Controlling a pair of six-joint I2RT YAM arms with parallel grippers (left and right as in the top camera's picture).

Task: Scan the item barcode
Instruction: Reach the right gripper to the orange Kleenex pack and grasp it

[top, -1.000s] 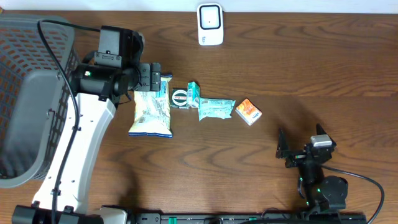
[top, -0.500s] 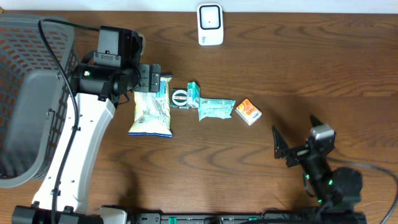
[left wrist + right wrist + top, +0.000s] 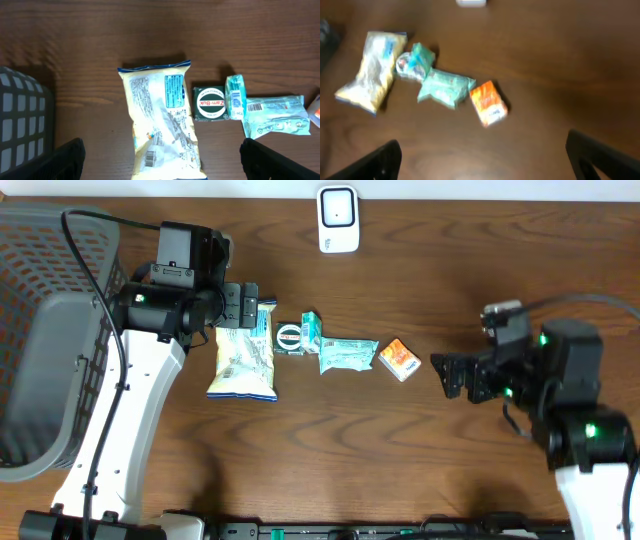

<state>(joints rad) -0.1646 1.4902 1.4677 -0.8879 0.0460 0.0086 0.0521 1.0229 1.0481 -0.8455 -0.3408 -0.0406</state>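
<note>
On table [image 3: 480, 270]: scanner [image 3: 338, 220] at twelve o'clock, basket [image 3: 40, 330] at nine. At centre, runs toward three o'clock in a row: bag [image 3: 243, 360], Zam-Buk box [image 3: 290, 338], carton [image 3: 311, 332] touching it, pouch [image 3: 347, 354], small box [image 3: 399, 360] just beside.

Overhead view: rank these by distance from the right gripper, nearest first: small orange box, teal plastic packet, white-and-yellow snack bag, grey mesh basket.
From the right gripper, open over the table's right side:
1. small orange box, just to its left, at the near end of the row.
2. teal plastic packet, next along the row.
3. white-and-yellow snack bag, at the row's far left end.
4. grey mesh basket, at the table's left edge.
</note>
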